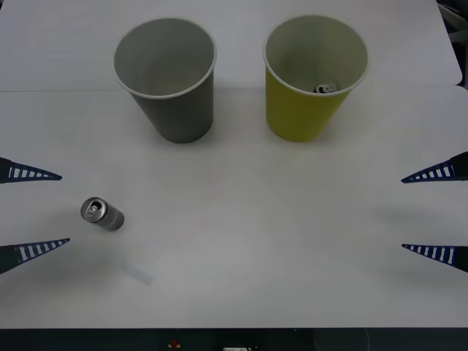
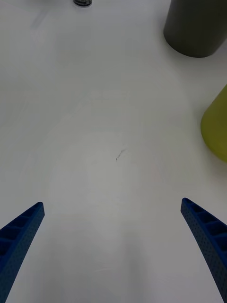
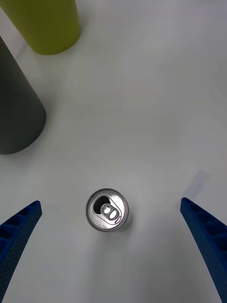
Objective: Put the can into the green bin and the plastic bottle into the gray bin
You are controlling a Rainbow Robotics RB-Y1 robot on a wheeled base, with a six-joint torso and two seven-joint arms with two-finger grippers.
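Item 1, far left: left gripper (image 1: 33, 212), 2 blue ribbed fingers spread wide and holding nothing, well above the white table (image 1: 241, 248) at its left edge.

Item 2: the can (image 1: 102, 214), dull gray with silver pull-tab top, stood on the table just beyond the left fingertips and roughly in line with the gap between them, touched by neither. Well apart from both cups.

Item 3, centre-left rear: the gray bin (image 1: 175, 80), upright. Nothing was seen in the visible part of its inside.

Item 4, centre-right rear: the green bin (image 1: 307, 80), upright, beside the gray bin and not touching it. 1 small silver-topped object (image 1: 325, 88) lay inside, against its near inner wall; it looked like another can, though too little showed to be sure.

Item 5, far right: right gripper (image 1: 436, 212), fingers likewise spread wide and empty, over bare table at the right edge, idle.

Progress, as judged: 1 can possibly binned already; the can on the table was not yet picked up. No plastic bottle was to be seen, so the gray-bin half appeared undone.

View notes: the front view alone looked into the cups. The left wrist view gave the can's top (image 3: 107, 210) straight on, opened tab included, centred between the fingers. The right wrist view gave the cups' outer walls and a faint mark on the table (image 2: 120, 154).
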